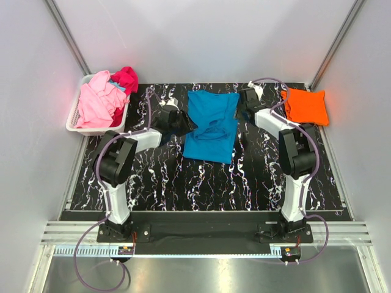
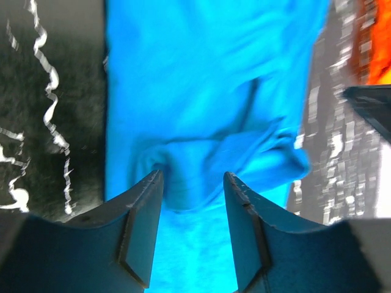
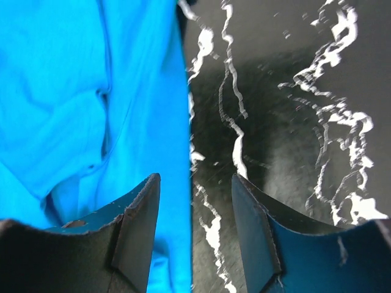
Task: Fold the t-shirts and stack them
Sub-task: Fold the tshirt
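While the white basket (image 1: 73, 119) at far left holds the pink tee (image 1: 98, 101) and magenta tee (image 1: 127, 79), the turquoise tee (image 1: 211, 125) lies centrally, long axis near-to-far. My left gripper (image 2: 192, 183) and right gripper (image 3: 194, 183) flank it, both spread apart.

Four t-shirts counted: one turquoise t-shirt (image 1: 211, 128), one orange t-shirt (image 1: 304, 105), one pink t-shirt (image 1: 98, 102), one magenta t-shirt (image 1: 127, 78). One scrap of pale blue cloth (image 1: 120, 87) between pink and magenta, too small to count as a fifth. One white basket (image 1: 74, 119). One black marbled table (image 1: 183, 180). Two arms: left arm (image 1: 119, 165), right arm (image 1: 297, 152). Two grippers: left gripper (image 2: 192, 183), right gripper (image 3: 195, 183), two fingers apiece.
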